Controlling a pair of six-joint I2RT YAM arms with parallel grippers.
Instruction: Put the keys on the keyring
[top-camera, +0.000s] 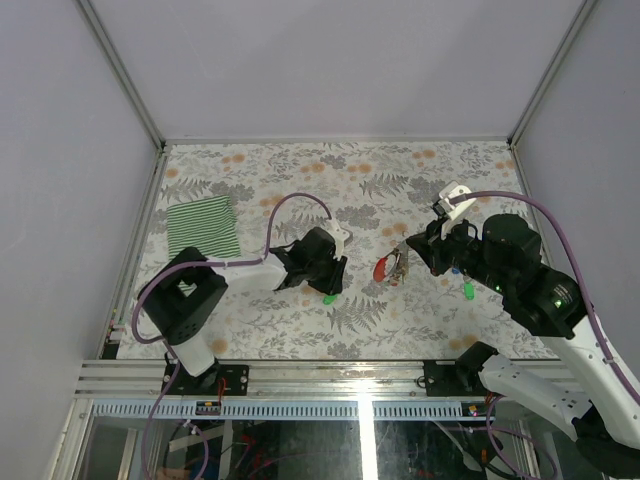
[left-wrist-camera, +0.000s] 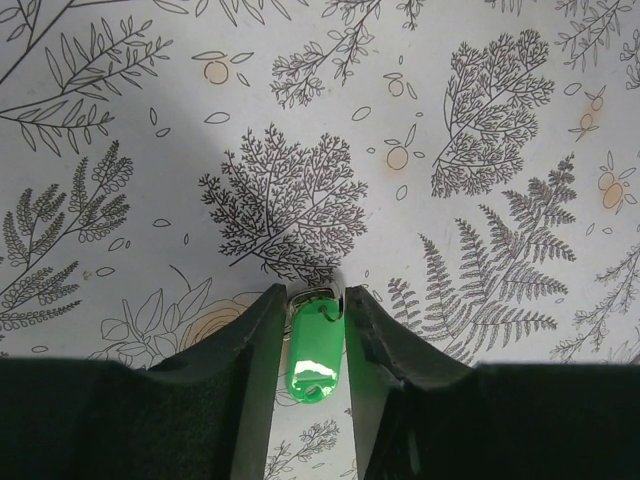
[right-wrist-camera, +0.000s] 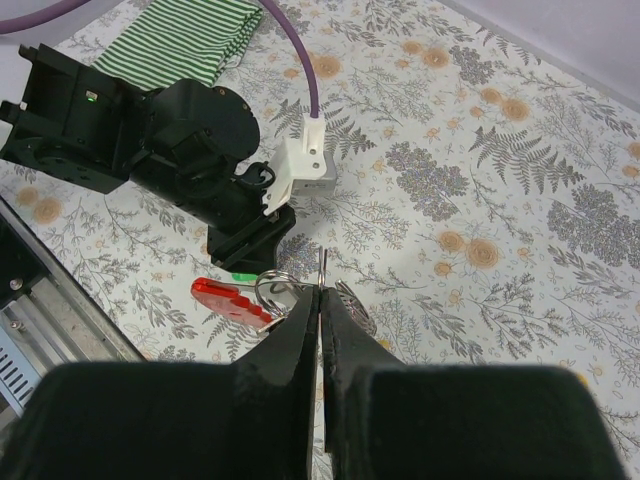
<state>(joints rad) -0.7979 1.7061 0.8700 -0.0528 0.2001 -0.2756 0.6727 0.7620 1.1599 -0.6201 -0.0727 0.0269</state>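
Soft, even light falls from overhead in the top view, leaving faint shadows and one white streak of glare on the glossy panel (top-camera: 372, 440) at 6 o'clock. In the left wrist view the green key tag (left-wrist-camera: 312, 352) carries a bright highlight, with a grey shadow on the table (left-wrist-camera: 120, 120) at its 12 o'clock. The left gripper's fingers (left-wrist-camera: 250, 370) and the right gripper's fingers (right-wrist-camera: 290, 370) are dark and clear-edged.
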